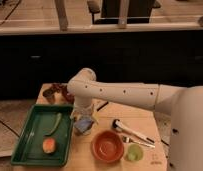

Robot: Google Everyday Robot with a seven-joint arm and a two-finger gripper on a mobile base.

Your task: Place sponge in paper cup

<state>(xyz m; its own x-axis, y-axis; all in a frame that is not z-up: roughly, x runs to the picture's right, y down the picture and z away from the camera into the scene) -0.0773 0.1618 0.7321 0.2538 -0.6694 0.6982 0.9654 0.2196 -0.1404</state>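
Note:
The light-blue sponge (85, 125) sits at the right edge of the green tray (25, 150), directly under my gripper (83, 118). The gripper points straight down and is right on top of the sponge. The white arm reaches in from the right and hides part of the sponge. A small brownish cup-like object (49, 94) stands at the table's back left, behind the gripper. I cannot tell for sure that it is the paper cup.
The green tray holds a green pepper (54, 124) and an orange lump (49, 145). An orange-red bowl (108, 146), a small green cup (134, 152) and a white-handled utensil (132, 132) lie right of the sponge. Dark items (63, 92) stand at the back left.

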